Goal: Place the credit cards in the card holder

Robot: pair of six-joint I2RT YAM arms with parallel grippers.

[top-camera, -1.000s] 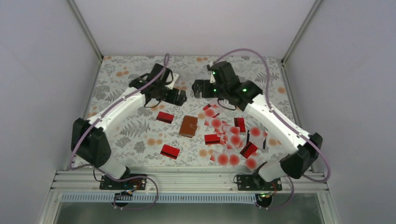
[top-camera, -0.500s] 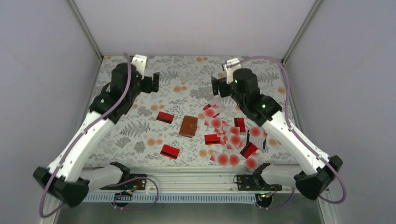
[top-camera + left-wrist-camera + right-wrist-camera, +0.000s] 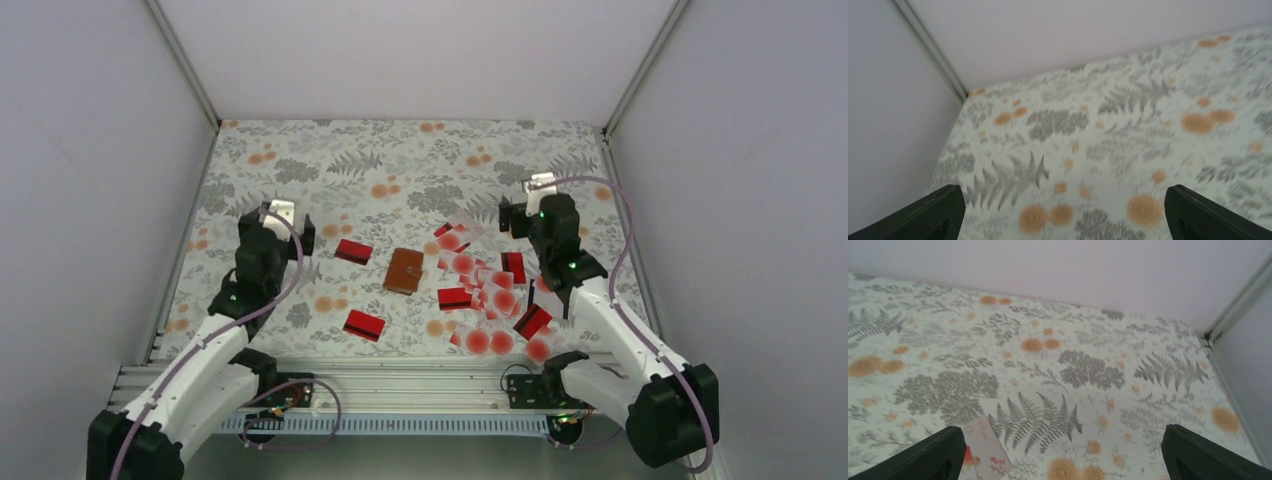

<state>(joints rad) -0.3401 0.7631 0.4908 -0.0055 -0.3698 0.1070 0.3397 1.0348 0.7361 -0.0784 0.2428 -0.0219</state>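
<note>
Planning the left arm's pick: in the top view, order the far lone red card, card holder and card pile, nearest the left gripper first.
From the left gripper:
1. far lone red card, beside it.
2. card holder, centre.
3. card pile, right side.

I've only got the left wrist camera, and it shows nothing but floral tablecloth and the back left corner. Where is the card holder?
Observer: The card holder lies near the middle of the table, brown side up. It is to the right of your left gripper and a little nearer the front edge.
Operator: Any cards on my side?
Observer: Two red cards lie apart from the rest, one just left of the holder and one closer to the front edge.
Operator: And the rest?
Observer: The heap of cards spreads right of the holder. The right gripper hangs open and empty by its far edge.
</note>
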